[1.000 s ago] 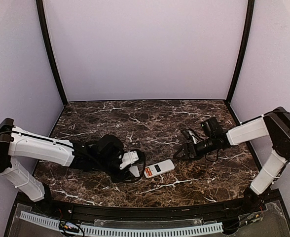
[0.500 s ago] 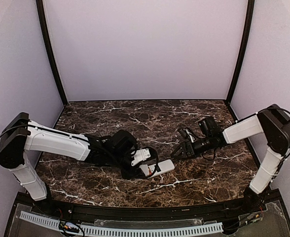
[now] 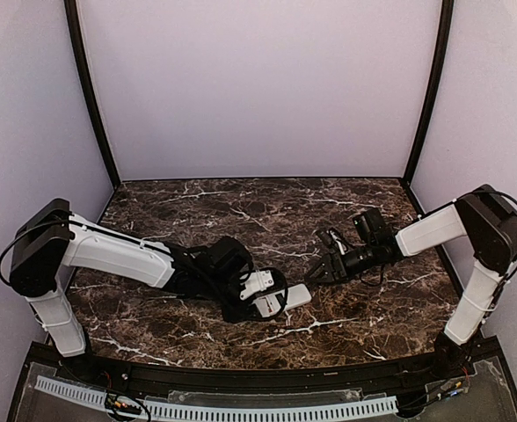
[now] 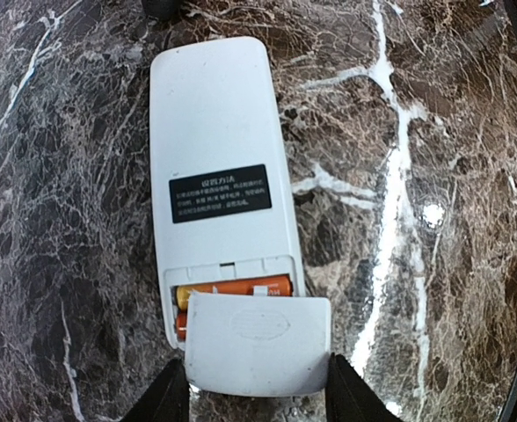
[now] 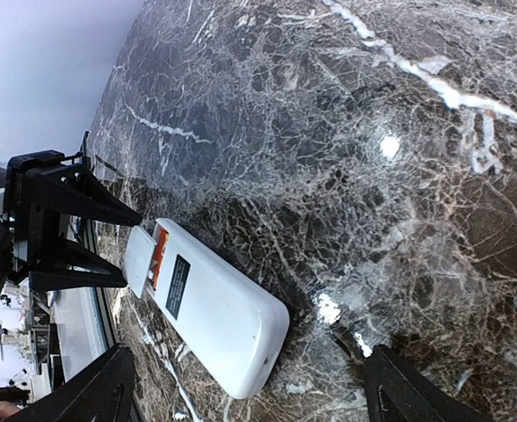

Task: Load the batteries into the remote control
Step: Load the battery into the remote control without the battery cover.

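Observation:
The white remote control lies back-up on the marble, its black label facing up. Two orange batteries sit in the recess at its near end. My left gripper is shut on the small white cover, which lies partly over the recess and hides most of the lower battery. In the top view the left gripper is at the left end of the remote control. My right gripper is just beyond the other end. In the right wrist view the right gripper is open wide, with the rounded end of the remote control just ahead of its fingers.
The dark marble table is enclosed by pale walls and black corner posts. A white ridged rail runs along the near edge. The left arm's black fingers show behind the remote in the right wrist view.
My left arm has moved right with the cover, from beside the remote to over its battery end. The right gripper has shifted slightly left toward the remote's other end.

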Robot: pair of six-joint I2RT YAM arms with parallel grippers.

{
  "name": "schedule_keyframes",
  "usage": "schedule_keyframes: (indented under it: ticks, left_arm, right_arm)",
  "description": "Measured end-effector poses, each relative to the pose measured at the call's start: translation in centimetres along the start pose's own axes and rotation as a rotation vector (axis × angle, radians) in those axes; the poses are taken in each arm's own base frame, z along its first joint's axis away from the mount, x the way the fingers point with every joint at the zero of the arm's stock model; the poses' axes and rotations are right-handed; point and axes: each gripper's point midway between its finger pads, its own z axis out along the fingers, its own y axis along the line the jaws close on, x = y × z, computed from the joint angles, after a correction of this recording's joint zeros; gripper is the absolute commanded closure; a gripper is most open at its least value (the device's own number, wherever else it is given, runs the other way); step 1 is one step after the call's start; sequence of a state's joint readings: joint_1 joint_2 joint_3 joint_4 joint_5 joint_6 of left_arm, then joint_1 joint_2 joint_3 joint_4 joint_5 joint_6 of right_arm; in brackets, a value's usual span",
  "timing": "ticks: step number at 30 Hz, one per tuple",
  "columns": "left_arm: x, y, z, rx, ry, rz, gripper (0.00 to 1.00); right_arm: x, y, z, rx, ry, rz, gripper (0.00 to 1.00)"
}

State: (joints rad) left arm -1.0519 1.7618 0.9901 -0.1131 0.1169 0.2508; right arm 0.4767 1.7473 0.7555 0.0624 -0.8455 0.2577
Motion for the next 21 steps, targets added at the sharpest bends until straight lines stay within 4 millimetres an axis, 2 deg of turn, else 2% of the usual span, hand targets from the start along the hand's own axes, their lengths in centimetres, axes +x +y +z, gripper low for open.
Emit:
schedule_keyframes:
  ticks: [11, 21]
  left_arm:
    - [-1.07, 0.37, 0.04, -0.010, -0.023, 0.002, 0.60]
    - [-0.59, 0.77, 0.69, -0.030, 0.000, -0.004, 0.60]
  right_arm:
    - [0.08, 0.04, 0.06, -0.007, 0.003, -0.002, 0.12]
    - [0.12, 0.07, 0.10, -0.012, 0.005, -0.005, 0.15]
